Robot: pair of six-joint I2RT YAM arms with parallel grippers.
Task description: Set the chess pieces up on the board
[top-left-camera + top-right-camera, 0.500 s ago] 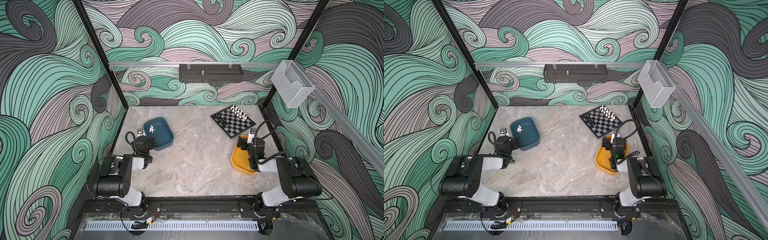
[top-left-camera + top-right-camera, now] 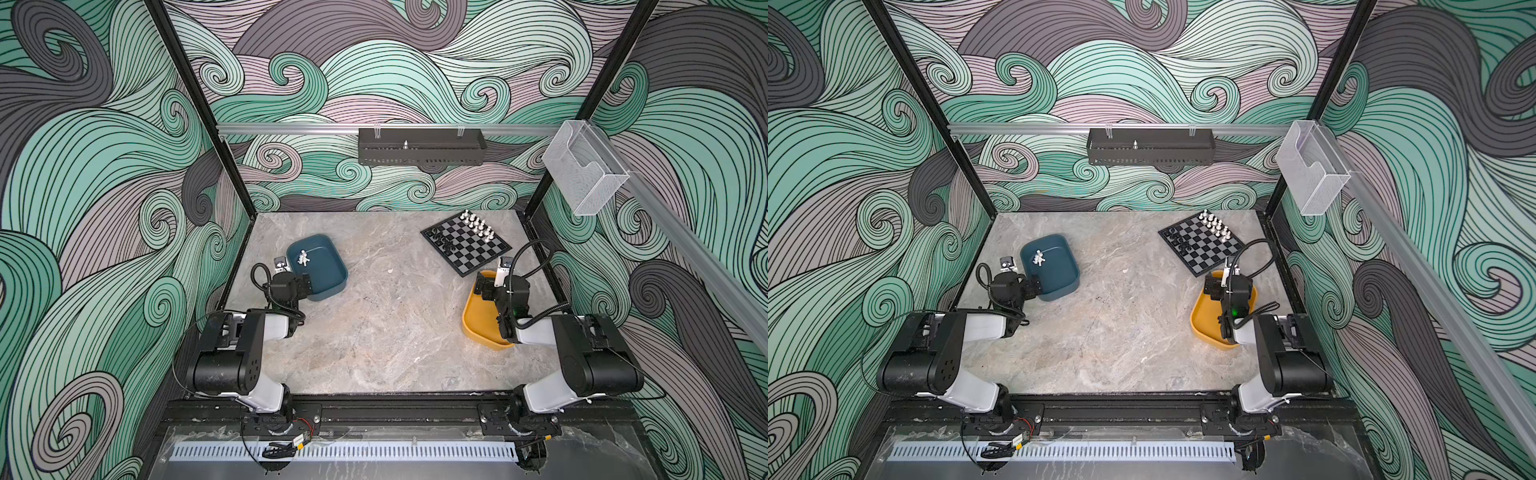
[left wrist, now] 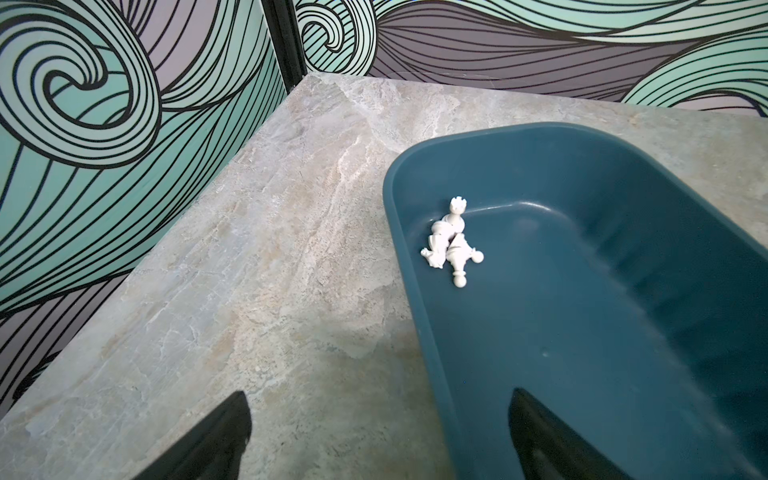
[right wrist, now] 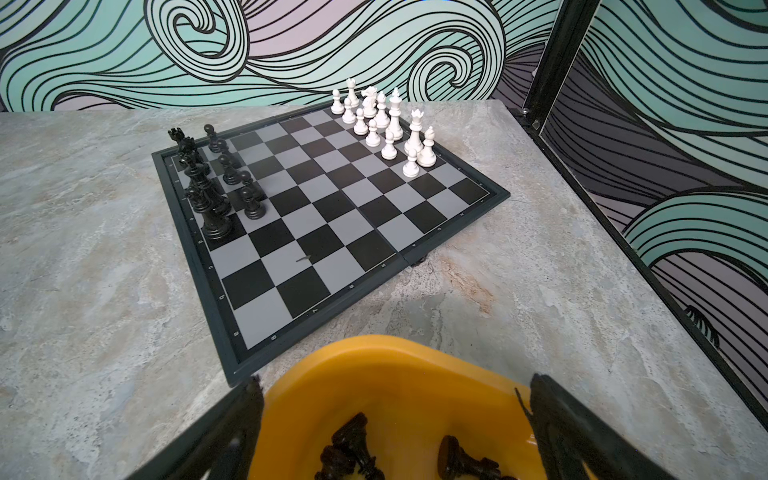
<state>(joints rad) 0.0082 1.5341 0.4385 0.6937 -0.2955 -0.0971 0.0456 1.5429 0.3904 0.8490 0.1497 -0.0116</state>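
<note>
Left tool agape; grey marble tabletop (wave-mural walls).

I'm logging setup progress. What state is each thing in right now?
board: lying flat, partly set.
white pieces on board: upright, along one edge.
black pieces on board: upright, along the opposite edge.
teal tray: holds loose white pieces, toppled.
yellow tray: holds loose black pieces, toppled.
left gripper: open, empty.
right gripper: open, empty.
</note>
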